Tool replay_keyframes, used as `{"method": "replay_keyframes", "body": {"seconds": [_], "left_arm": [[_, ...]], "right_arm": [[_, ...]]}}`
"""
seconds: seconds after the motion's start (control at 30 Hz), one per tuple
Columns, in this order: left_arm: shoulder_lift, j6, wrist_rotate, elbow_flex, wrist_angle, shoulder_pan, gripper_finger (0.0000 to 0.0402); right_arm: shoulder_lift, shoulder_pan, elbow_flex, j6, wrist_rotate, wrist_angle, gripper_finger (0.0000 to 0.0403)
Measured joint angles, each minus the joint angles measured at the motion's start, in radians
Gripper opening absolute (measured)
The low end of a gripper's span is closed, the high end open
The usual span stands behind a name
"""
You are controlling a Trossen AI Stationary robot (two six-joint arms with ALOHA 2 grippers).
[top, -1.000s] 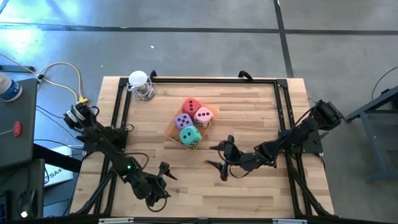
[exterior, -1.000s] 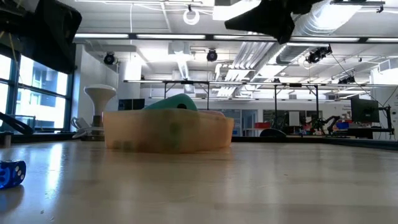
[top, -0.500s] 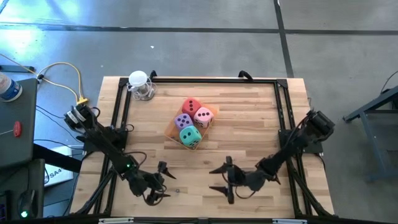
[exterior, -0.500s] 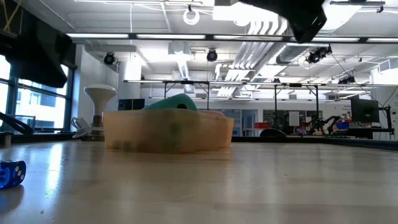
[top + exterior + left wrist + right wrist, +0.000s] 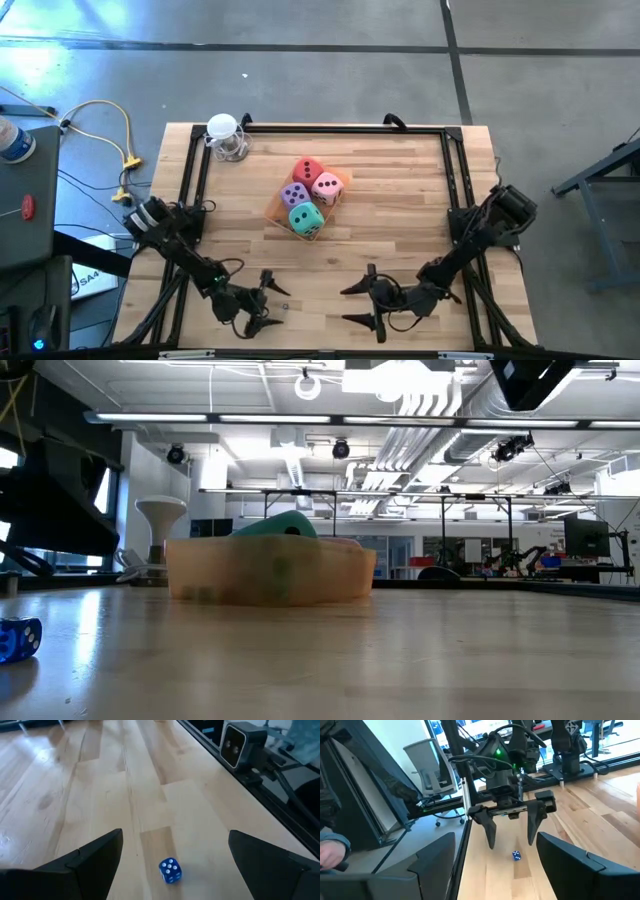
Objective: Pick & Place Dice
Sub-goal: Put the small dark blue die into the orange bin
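All four big dice sit packed in the orange tray at the middle of the high view, but the small blue die still lies on the table, and both arms hang low at the bottom of the frame, the left one moving down toward that die. The left gripper sits at lower left, jaws spread and holding nothing; the right gripper at lower centre is likewise spread and empty. The red die and pink die lie toward the top of the cluster, the purple die and teal die below. They are cubes, so none has a long axis; each shows a pipped face upward.

In the low view, the tray stands left of centre, the teal die rising above its rim. A small blue die lies at the far left edge on the table.

In the left wrist view, the blue die lies on the boards between the two spread fingers, untouched, its five-pip face up.

In the right wrist view, the left gripper hangs open just above the blue die, clear of it.
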Motion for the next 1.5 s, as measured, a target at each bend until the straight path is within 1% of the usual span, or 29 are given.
{"method": "replay_keyframes", "body": {"seconds": [0.2,0.47,0.6,0.7,0.87,1.03,1.13,1.23,1.37,1.5], "left_arm": [[0.001,-0.028,0.027,0.0,-0.004,0.019,0.0352],[0.001,-0.035,0.031,0.0,-0.072,0.032,0.0353],[0.004,-0.05,0.04,0.0,-0.077,0.043,0.0352],[0.022,-0.05,0.046,0.001,-0.071,0.05,0.0352],[0.086,-0.098,0.072,0.003,-0.026,0.062,0.0353],[0.121,-0.074,0.072,0.004,0.011,0.066,0.0349],[0.121,-0.072,0.091,0.004,0.006,0.071,0.0331],[0.122,-0.081,0.131,0.004,-0.006,0.078,0.0301],[0.123,-0.088,0.152,0.004,-0.011,0.082,0.0248],[0.123,-0.089,0.152,0.004,-0.011,0.082,0.0193]], "right_arm": [[0.0,0.007,0.0,-0.02,0.005,-0.008,0.0272],[0.0,0.007,0.0,-0.027,0.005,-0.028,0.0272],[0.0,0.007,0.0,-0.027,0.005,-0.037,0.0272],[0.0,0.007,0.0,-0.027,0.005,-0.037,0.0272],[0.0,0.007,0.0,-0.002,0.004,-0.044,0.0272],[0.0,0.007,0.0,0.036,0.002,-0.068,0.0272],[0.0,0.007,0.0,0.037,0.002,-0.069,0.0272],[0.0,0.007,0.0,0.037,0.002,-0.069,0.0272],[0.0,0.007,0.0,0.037,0.002,-0.069,0.0272],[0.0,0.007,0.0,0.037,0.002,-0.069,0.0272]]}}
